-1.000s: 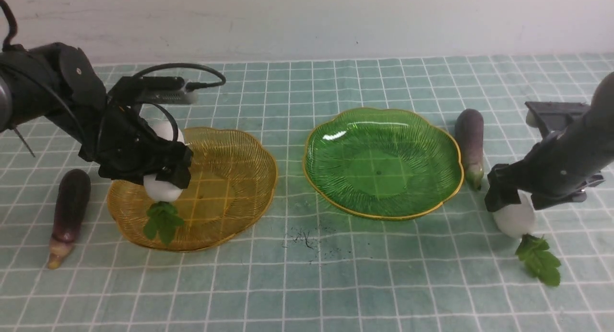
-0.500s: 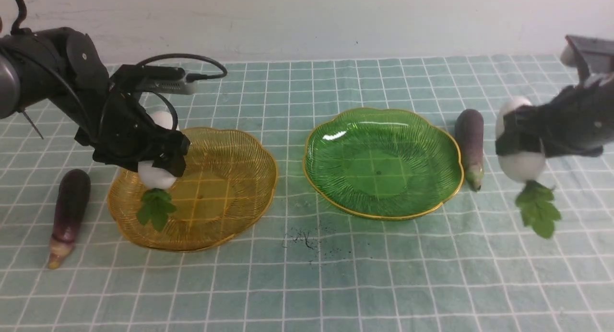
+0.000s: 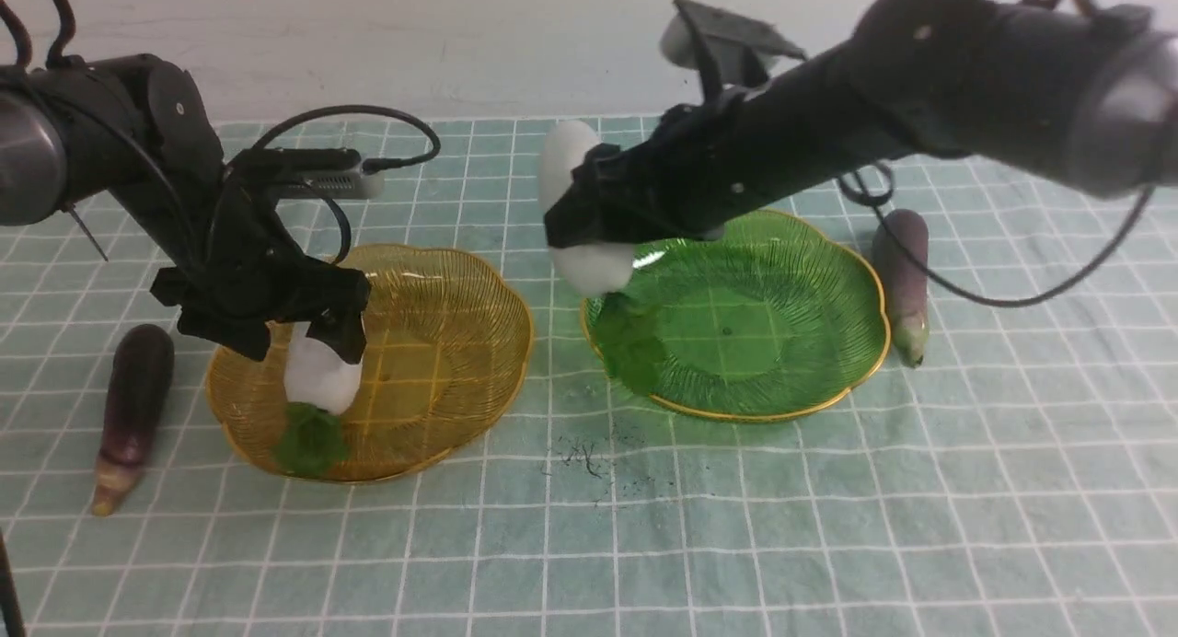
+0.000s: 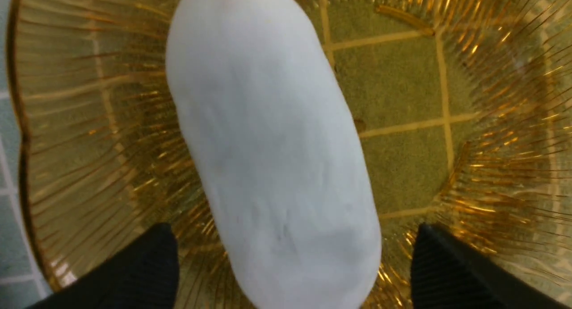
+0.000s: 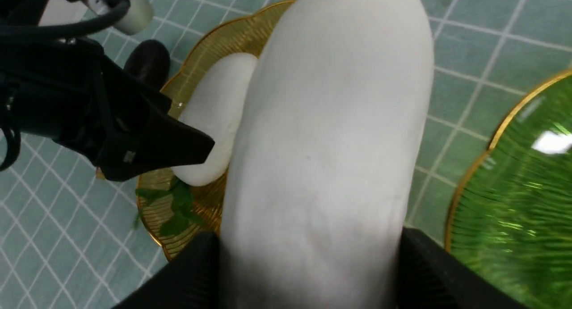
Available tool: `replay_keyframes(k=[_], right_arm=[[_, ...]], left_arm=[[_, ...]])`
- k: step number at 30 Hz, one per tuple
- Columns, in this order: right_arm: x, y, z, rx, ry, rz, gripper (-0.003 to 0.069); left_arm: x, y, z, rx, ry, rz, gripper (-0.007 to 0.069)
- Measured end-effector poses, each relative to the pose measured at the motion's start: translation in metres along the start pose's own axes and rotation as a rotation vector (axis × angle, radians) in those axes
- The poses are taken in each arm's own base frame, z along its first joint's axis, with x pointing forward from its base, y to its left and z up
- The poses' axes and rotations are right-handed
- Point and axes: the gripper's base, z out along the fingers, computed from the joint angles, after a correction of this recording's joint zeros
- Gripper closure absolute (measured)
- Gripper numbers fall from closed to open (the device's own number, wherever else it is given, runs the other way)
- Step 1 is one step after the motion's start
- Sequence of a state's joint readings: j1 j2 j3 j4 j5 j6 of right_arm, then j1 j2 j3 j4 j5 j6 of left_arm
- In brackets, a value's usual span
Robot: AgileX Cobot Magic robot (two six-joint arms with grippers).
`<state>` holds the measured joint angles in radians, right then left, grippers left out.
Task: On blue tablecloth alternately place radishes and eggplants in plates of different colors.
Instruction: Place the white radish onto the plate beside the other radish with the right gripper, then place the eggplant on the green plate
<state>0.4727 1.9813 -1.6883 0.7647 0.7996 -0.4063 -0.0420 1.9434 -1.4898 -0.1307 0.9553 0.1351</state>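
In the front view, you see your left gripper (image 3: 299,338) low over the yellow plate (image 3: 433,342), with its fingers spread. A white radish (image 3: 322,370) lies in that plate under the gripper, and its green leaves (image 3: 311,442) are on the near side. Your arm hides its far end here. Your right gripper (image 3: 589,209) is up in the air by the left edge of the green plate (image 3: 736,333), pinching the other radish (image 3: 594,264). That one's leaves (image 3: 630,342) hang down in front of the plate's edge. One dark purple eggplant (image 3: 136,407) is on the blue cloth (image 3: 782,526) left of the yellow plate, and another eggplant (image 3: 902,278) is just right of the green plate. A small dark smudge (image 3: 586,457) marks the cloth between you and the plates.

In the left wrist view, you get what the front view hides: the long white body of the radish in the yellow plate, with a gap between it and each finger. Its leaves do not show here.

In the right wrist view, the held radish fills the middle, tight between the two blurry fingers. Behind it you can see the other radish and its leaves in the yellow plate, beside the left gripper. Only part of the green plate shows.
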Motion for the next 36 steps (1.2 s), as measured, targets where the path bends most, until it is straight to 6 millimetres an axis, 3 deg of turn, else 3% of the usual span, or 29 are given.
replay_keyframes(k=[4, 7, 8, 9, 10, 11, 12, 15, 20, 23, 27, 31, 36], right_arm=[[-0.008, -0.002, 0.038, -0.028, 0.018, 0.045, 0.0207], [-0.009, -0.008, 0.063, -0.038, 0.027, 0.099, 0.0207], [-0.011, -0.008, 0.067, -0.044, 0.020, 0.108, 0.0207], [-0.012, -0.007, 0.075, -0.053, 0.020, 0.122, 0.0207], [-0.010, -0.008, 0.079, -0.054, 0.027, 0.127, 0.0207], [-0.011, -0.005, 0.092, -0.079, 0.027, 0.157, 0.0207], [-0.012, -0.003, 0.097, -0.093, 0.024, 0.170, 0.0207], [-0.007, 0.000, 0.117, -0.131, 0.061, 0.212, 0.0207], [-0.006, 0.003, 0.124, -0.158, 0.103, 0.210, 0.0191], [-0.010, 0.006, 0.117, -0.166, 0.107, 0.200, 0.0097], [-0.015, 0.006, 0.106, -0.161, 0.121, 0.172, 0.0023], [-0.025, 0.001, 0.089, -0.127, 0.149, 0.101, 0.0000], [-0.046, -0.002, 0.057, -0.068, 0.167, 0.062, 0.0041]], left_arm=[[0.004, 0.007, -0.008, -0.086, 0.049, 0.027, -0.0034], [0.002, 0.013, -0.029, -0.181, 0.029, -0.008, 0.0036], [0.001, 0.014, -0.040, -0.209, 0.011, -0.021, 0.0090], [0.000, 0.015, -0.058, -0.237, -0.019, -0.028, 0.0198], [0.000, 0.015, -0.059, -0.242, -0.022, -0.027, 0.0198], [0.003, 0.017, -0.078, -0.271, -0.037, -0.031, 0.0363], [0.008, 0.019, -0.091, -0.283, -0.038, -0.040, 0.0480], [0.019, 0.035, -0.111, -0.290, -0.026, -0.108, 0.0599], [0.030, 0.072, -0.119, -0.199, -0.028, -0.254, 0.0613], [0.038, 0.098, -0.122, -0.115, -0.046, -0.331, 0.0611], [0.042, 0.113, -0.118, -0.080, -0.043, -0.357, 0.0611], [0.038, 0.119, -0.097, -0.050, -0.005, -0.352, 0.0592], [0.032, 0.126, -0.071, -0.038, 0.023, -0.362, 0.0491]])
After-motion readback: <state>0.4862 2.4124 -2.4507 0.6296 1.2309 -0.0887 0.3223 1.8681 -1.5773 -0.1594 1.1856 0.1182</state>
